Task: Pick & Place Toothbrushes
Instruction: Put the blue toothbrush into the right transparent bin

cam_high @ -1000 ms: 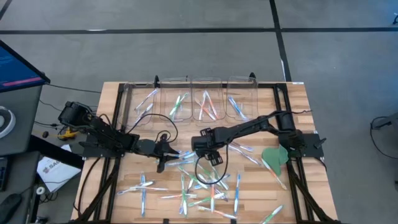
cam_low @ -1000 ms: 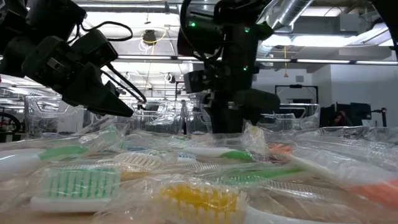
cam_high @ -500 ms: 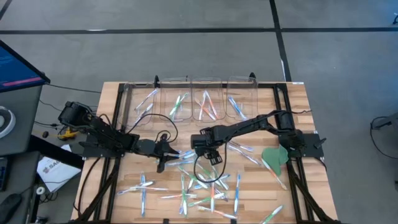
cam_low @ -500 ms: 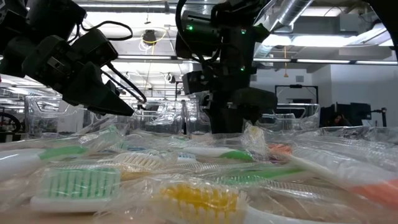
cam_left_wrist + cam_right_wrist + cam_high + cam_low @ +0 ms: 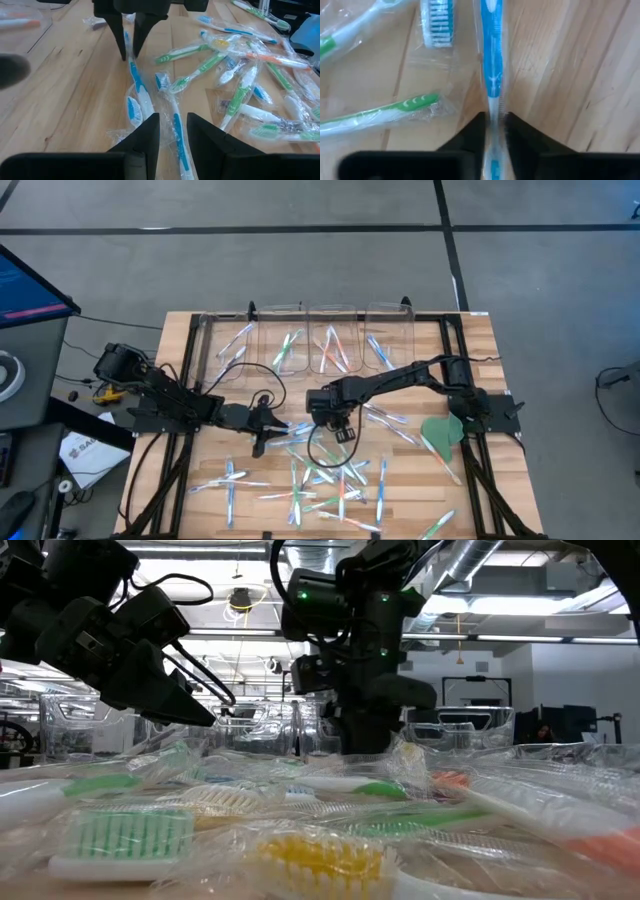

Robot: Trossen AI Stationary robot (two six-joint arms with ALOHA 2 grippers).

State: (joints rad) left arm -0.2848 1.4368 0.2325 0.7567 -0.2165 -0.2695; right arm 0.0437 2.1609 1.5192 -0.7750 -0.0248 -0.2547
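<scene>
Many toothbrushes (image 5: pixel 320 480) in clear wrappers lie scattered on the wooden table's near half. My right gripper (image 5: pixel 325 418) points down over a blue-and-white toothbrush (image 5: pixel 492 60) and is shut on it; the left wrist view shows the same toothbrush (image 5: pixel 134 75) lying flat on the wood. My left gripper (image 5: pixel 172 127) hovers to the left of it, open. Another blue toothbrush (image 5: pixel 177 140) lies on the table below its fingers. My right gripper pinches the blue toothbrush's handle (image 5: pixel 493 107) between its two fingers, wrapper and all. The fingers come from above, pointing down, and lie across the handle. The toothbrush lies flat on the table, its blue grip stretching away from the fingers.
Several clear bins (image 5: pixel 310 340) holding sorted toothbrushes line the table's far edge. A flat green leaf-shaped piece (image 5: pixel 440 435) lies at the right. Green and orange toothbrushes (image 5: pixel 240 95) crowd the boards near the held one. Black frame rails (image 5: pixel 180 440) run along both sides.
My right arm's wrist has leaned a little toward the table's left above the toothbrush pile.
</scene>
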